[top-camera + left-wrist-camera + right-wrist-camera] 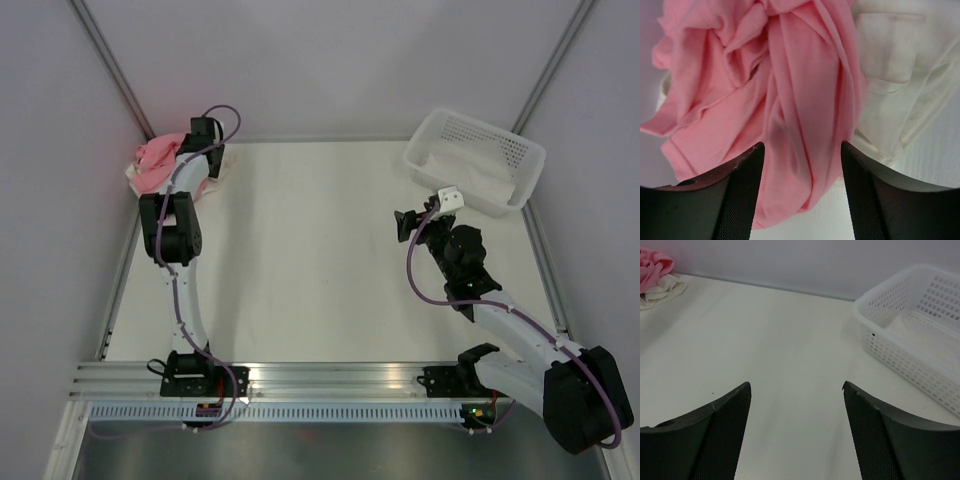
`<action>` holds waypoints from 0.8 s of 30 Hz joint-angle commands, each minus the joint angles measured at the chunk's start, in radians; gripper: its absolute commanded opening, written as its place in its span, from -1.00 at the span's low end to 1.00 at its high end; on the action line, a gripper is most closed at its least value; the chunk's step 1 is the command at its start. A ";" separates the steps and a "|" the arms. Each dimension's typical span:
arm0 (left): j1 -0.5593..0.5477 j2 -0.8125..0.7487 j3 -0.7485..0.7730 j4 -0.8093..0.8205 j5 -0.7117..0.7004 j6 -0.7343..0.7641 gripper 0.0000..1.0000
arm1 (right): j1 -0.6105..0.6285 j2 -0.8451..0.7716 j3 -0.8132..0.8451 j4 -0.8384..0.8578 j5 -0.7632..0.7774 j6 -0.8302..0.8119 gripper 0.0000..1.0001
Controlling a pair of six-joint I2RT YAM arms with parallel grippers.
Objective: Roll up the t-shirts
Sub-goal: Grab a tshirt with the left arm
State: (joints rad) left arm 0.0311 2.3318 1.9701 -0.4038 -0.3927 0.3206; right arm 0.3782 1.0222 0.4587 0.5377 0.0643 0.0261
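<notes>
Our left gripper (802,150) stands with its jaws spread wide, holding nothing. It hangs close over the crumpled salmon-pink t-shirt (790,100), and a thick fold of it runs down between the two fingers. We cannot tell whether the fingertips touch the cloth. The cream t-shirt (900,75) lies partly under the pink one and shows on its right. Both are heaped in the far left corner of the table (320,260), against the wall.

We judge that the rolling has not begun, since neither shirt is laid flat. The step in hand is the first pick from the heap. Next we would close on that pink fold alone, lift it off the cream shirt and carry it to the bare middle of the table for spreading.

Our right gripper (796,387) is also spread and holds nothing, hovering above the table well away from the shirts. Beyond it, at the far right, stands the white perforated basket (900,355). It holds no pink cloth. Something pale lies at its bottom, and we cannot tell whether that is cloth or the basket's floor.
</notes>
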 commanded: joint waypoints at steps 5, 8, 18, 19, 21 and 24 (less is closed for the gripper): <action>0.016 0.087 0.096 -0.078 0.028 0.011 0.16 | 0.010 0.004 0.001 0.011 -0.018 -0.006 0.62; 0.030 0.092 0.101 -0.079 0.017 -0.021 -0.59 | 0.013 -0.005 0.003 0.008 -0.017 -0.014 0.62; 0.029 -0.097 -0.003 -0.079 0.083 -0.077 -0.95 | 0.016 -0.013 0.005 -0.007 -0.008 -0.017 0.62; 0.026 -0.133 -0.023 -0.079 0.081 -0.074 -0.95 | 0.016 -0.016 0.006 -0.008 -0.008 -0.018 0.62; 0.018 -0.179 -0.052 -0.078 0.090 -0.069 -0.95 | 0.018 -0.016 0.011 -0.013 -0.006 -0.018 0.62; 0.003 -0.270 -0.126 -0.078 0.124 -0.071 -0.95 | 0.019 -0.016 0.018 -0.019 -0.006 -0.009 0.62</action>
State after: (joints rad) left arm 0.0486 2.1998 1.8786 -0.4835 -0.3084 0.2810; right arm 0.3908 1.0237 0.4587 0.5137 0.0601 0.0151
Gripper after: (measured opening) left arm 0.048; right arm 0.809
